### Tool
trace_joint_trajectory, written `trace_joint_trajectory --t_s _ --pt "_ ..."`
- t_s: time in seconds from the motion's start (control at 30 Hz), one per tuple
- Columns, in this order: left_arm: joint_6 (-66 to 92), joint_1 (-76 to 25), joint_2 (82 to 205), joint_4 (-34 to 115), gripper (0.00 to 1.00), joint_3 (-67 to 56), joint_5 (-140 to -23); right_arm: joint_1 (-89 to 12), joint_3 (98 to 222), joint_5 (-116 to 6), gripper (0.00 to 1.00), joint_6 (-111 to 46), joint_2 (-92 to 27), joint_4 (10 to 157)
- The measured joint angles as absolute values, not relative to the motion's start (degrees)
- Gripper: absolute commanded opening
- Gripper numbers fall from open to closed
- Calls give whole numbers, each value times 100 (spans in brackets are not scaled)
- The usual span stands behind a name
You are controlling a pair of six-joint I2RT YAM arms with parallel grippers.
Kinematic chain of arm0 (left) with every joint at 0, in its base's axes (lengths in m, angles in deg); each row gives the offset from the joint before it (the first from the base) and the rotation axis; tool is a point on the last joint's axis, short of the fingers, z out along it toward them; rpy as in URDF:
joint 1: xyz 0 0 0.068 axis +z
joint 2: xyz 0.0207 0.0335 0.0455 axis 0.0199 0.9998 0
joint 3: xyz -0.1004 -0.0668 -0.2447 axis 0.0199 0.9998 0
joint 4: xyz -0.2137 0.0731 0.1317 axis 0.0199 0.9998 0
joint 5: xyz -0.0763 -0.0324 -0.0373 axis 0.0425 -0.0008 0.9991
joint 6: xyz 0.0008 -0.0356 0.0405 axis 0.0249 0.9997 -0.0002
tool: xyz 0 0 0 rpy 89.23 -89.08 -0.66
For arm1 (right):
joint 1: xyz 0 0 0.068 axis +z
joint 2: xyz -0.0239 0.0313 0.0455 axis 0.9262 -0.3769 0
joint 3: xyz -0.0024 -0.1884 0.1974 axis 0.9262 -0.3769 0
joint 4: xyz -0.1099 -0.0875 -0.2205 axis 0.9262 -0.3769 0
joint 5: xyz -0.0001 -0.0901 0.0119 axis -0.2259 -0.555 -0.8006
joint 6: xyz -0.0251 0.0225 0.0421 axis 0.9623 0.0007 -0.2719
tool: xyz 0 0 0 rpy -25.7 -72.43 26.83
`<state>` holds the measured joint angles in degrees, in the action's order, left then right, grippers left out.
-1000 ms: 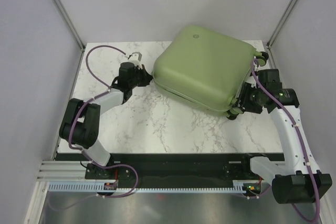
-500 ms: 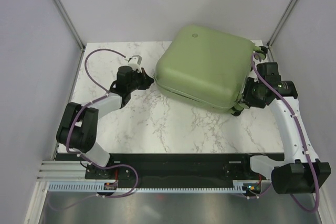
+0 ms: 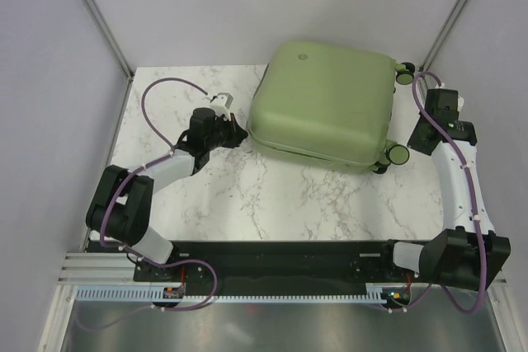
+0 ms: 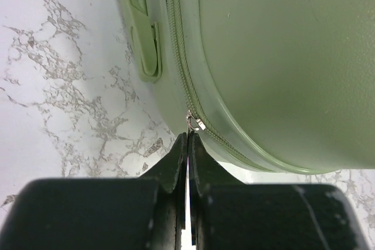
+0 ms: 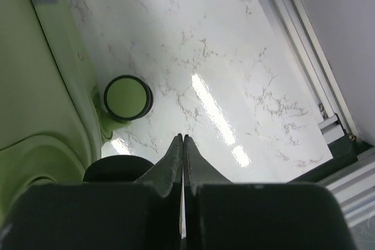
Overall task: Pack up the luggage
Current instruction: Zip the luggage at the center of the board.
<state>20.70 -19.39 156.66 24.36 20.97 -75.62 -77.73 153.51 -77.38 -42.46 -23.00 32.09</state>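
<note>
The luggage (image 3: 322,105) is a sage-green hard-shell suitcase lying flat and closed at the back right of the marble table, emblem up. My left gripper (image 3: 238,133) meets its left corner. In the left wrist view the gripper (image 4: 188,137) is shut, with the metal zipper pull (image 4: 194,123) pinched at its tips against the green shell (image 4: 281,57). My right gripper (image 3: 421,136) hovers to the right of the suitcase, apart from it. Seen from the right wrist, this gripper (image 5: 183,138) is shut on nothing, just right of a green-and-black wheel (image 5: 126,98).
A recessed side handle (image 4: 146,45) lies left of the zipper line. Wheels stick out on the suitcase's right side. The table's metal rail (image 5: 328,121) runs close on the right, and grey walls enclose the back and sides.
The suitcase has turned. My left gripper followed it. My right gripper let go at the wheel side, pulled back to the right and shut.
</note>
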Motion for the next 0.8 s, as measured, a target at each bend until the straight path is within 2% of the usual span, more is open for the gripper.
trace_joint_trajectory --t_s 0.1,0.17,0.2,0.23,0.3,0.33,0.53,0.63,0.73,0.8 --pt "1897 -1952 15790 2663 2 1883 -7554 -7818 15351 -7648 1 -4148 -2295 3368" --pt "1832 -1957 15843 2781 2 1787 -7532 -7834 15349 -7395 7 -4052 -2278 3436" --pt "1810 -1957 15860 2807 2 1761 -7532 -7834 15349 -7238 13 -3990 -2254 3445" --pt "1803 -1955 15873 2814 2 1745 -7530 -7836 15349 -7122 26 -3951 -2219 3438" --pt "1793 -1948 15884 2821 2 1734 -7519 -7856 15351 -6927 39 -3846 -2109 3366" --pt "1793 -1948 15884 2823 2 1734 -7517 -7880 15353 -6822 49 -3789 -2029 3287" --pt "1790 -1946 15884 2805 2 1752 -7510 -8026 15512 -6311 63 -4141 -1825 2817" --pt "1793 -1946 15882 2759 2 1780 -7510 -8076 15488 -6330 65 -4937 -1777 2544" --pt "1793 -1946 15878 2713 2 1811 -7510 -8085 15506 -6599 77 -5879 -1679 2240" --pt "1793 -1946 15878 2698 2 1818 -7512 -8105 15624 -6798 79 -6384 -1666 2039"
